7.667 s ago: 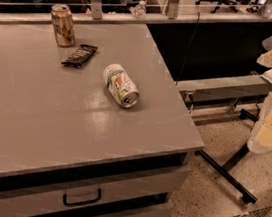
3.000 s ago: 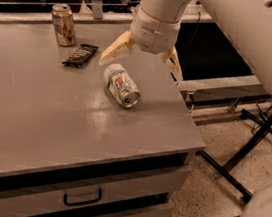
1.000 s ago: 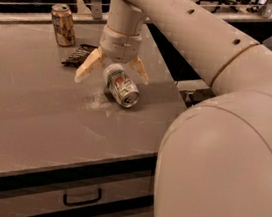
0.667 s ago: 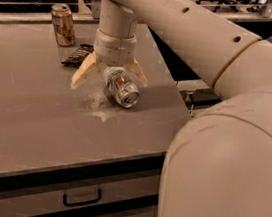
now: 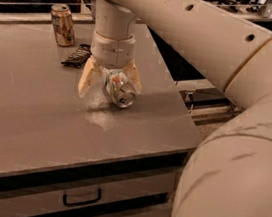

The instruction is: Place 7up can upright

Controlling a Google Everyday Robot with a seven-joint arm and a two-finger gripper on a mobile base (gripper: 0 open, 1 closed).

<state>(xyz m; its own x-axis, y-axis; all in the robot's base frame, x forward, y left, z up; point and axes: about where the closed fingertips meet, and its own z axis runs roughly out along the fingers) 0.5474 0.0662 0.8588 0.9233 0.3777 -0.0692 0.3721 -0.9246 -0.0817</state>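
The 7up can (image 5: 119, 90) lies on its side on the grey table (image 5: 34, 116), its silver top facing the front right. My gripper (image 5: 108, 81) points straight down over it, open. One cream finger (image 5: 87, 77) stands left of the can and the other finger (image 5: 133, 76) stands right of it, close to its sides. The upper part of the can is hidden behind the gripper's wrist.
A gold-brown can (image 5: 62, 24) stands upright at the back left. A dark flat packet (image 5: 76, 55) lies just behind my gripper. The table's right edge (image 5: 178, 94) runs close to the can, with a drawer front (image 5: 80, 196) below. My arm fills the right side.
My gripper has come down lower around the lying can, its fingers now straddling it. The can has stayed in place on its side.
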